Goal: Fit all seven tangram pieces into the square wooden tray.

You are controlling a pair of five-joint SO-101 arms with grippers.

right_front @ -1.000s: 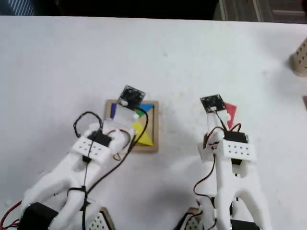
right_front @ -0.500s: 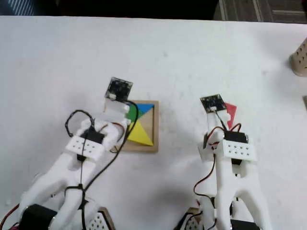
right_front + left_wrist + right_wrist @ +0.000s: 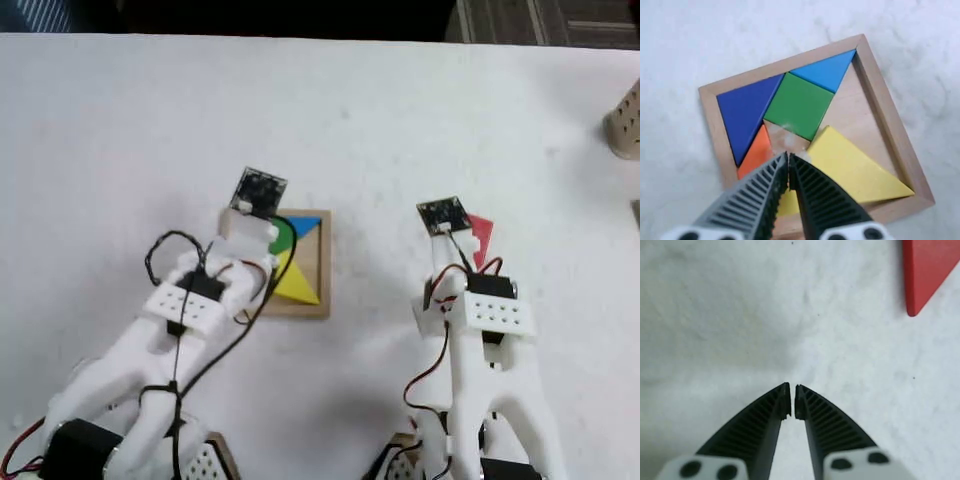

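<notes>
The square wooden tray (image 3: 883, 120) lies on the white table and holds a dark blue triangle (image 3: 745, 107), a light blue triangle (image 3: 826, 70), a green square (image 3: 799, 104), an orange triangle (image 3: 755, 156) and a large yellow triangle (image 3: 855, 167). Bare wood shows beside the yellow piece. My left gripper (image 3: 788, 159) is shut with nothing in it, its tips over the small gap between orange, green and yellow. In the high view the left arm covers the left part of the tray (image 3: 325, 270). A red piece (image 3: 927, 270) lies on the table beyond my right gripper (image 3: 792, 390), which is shut and holds nothing.
A tan perforated object (image 3: 625, 120) stands at the table's far right edge. The red piece (image 3: 482, 238) sits just right of the right arm's wrist. White table stretches open between the tray and the right arm and toward the far edge.
The left arm's wrist swung left off the tray's middle, then came back a little to the right. The right arm has not moved.
</notes>
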